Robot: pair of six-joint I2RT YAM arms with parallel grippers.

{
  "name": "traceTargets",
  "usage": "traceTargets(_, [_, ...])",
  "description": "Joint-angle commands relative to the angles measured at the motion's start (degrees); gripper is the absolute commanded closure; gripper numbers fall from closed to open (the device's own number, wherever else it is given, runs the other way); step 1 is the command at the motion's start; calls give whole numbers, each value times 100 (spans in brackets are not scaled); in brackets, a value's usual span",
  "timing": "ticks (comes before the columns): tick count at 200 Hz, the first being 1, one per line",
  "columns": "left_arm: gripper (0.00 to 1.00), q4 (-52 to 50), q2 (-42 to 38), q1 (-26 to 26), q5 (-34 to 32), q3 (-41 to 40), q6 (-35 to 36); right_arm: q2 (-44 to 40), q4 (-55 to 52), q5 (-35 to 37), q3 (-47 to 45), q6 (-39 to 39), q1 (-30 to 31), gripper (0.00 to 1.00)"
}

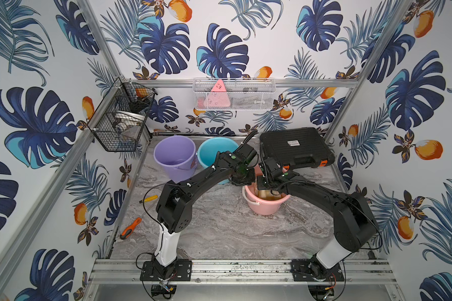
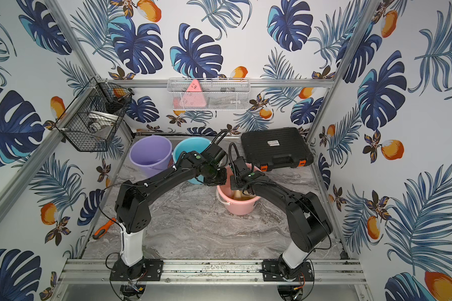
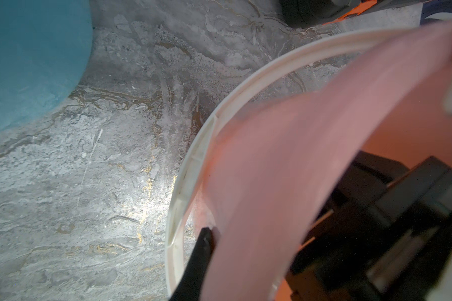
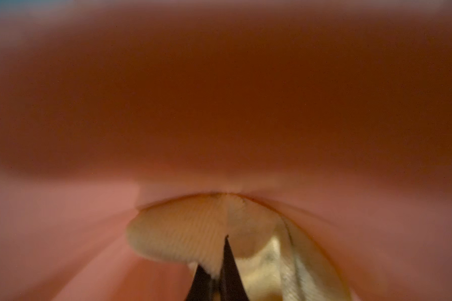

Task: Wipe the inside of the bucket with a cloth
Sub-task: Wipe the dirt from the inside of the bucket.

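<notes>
Cloth: pale yellow, bunched low inside the pink bucket and pressed against its inner wall.
Right pincer: lowered into the pink bucket, pressed together on a fold of the cloth.
Left pincer: set at the pink bucket's rim, pinched on the wall; one finger is seen outside the wall, the rest is hidden.
Pink bucket: stood upright on the marble tabletop, white handle folded down.
Blue bucket: placed near the pink bucket, apart from it.
Purple bucket: placed farther from the pink bucket, past the blue one.
Black case: laid just behind the pink bucket.
Orange screwdriver: laid well apart from the pink bucket.
</notes>
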Motion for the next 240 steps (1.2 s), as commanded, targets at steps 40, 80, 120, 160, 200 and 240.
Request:
traceTargets(40, [100, 572, -225, -33, 139, -12, 319, 502, -1814, 843, 213, 508, -65, 100])
traceTargets(80, [100, 287, -64, -33, -216, 356, 480, -147, -1547, 546, -348, 181, -47, 100])
traceTargets(120, [100, 256, 35, -31, -372, 532, 523, -705, -1425, 7, -582, -149, -43, 100])
traceTargets(160, [100, 374, -93, -83, -641, 429, 658, -399, -1511, -361, -513, -254, 36, 100])
traceTargets(200, [100, 883, -457, -148, -777, -124, 761, -84, -1470, -129, -452, -173, 15, 100])
traceTargets(240, [100, 1306, -654, -339, -917, -530, 835, 220, -1396, -333, -272, -114, 7, 100])
